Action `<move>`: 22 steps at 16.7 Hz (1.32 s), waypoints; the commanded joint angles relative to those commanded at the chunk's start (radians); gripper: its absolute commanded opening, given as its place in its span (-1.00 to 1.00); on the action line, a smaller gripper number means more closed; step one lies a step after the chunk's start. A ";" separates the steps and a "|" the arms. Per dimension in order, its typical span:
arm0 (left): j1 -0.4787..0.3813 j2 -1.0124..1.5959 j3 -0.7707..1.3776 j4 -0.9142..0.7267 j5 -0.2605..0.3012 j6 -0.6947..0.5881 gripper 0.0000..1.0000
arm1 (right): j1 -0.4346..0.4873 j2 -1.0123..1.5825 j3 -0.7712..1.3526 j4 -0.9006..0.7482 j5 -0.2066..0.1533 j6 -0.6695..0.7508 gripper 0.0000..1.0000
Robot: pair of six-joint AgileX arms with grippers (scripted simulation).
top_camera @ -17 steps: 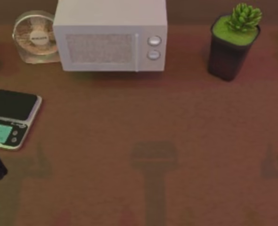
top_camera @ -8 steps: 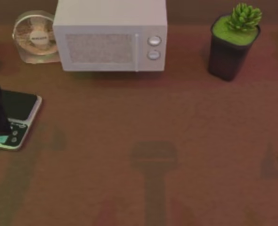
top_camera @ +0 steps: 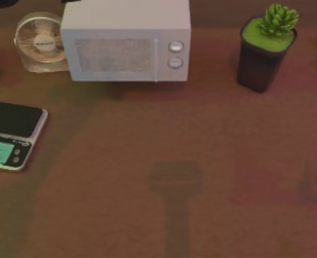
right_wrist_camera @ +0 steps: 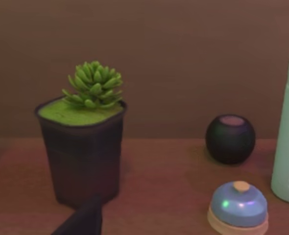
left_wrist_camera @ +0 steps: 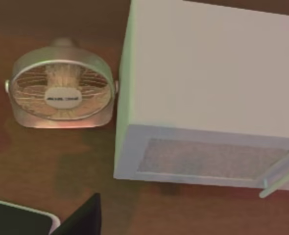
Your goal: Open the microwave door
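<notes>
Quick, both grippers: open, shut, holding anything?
Left gripper: cannot be told; only a dark tip shows, short of the microwave.
Right gripper: cannot be told; dark tip near the potted plant.

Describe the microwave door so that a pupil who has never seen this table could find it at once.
Look along the table's far edge in the top view for the microwave, the white box right of the round fan. The microwave door covers most of its front. Its speckled grey mesh window sets it apart from the strip with two knobs beside it.
</notes>
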 joint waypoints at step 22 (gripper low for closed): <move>-0.222 0.904 0.859 -0.424 -0.106 -0.196 1.00 | 0.000 0.000 0.000 0.000 0.000 0.000 1.00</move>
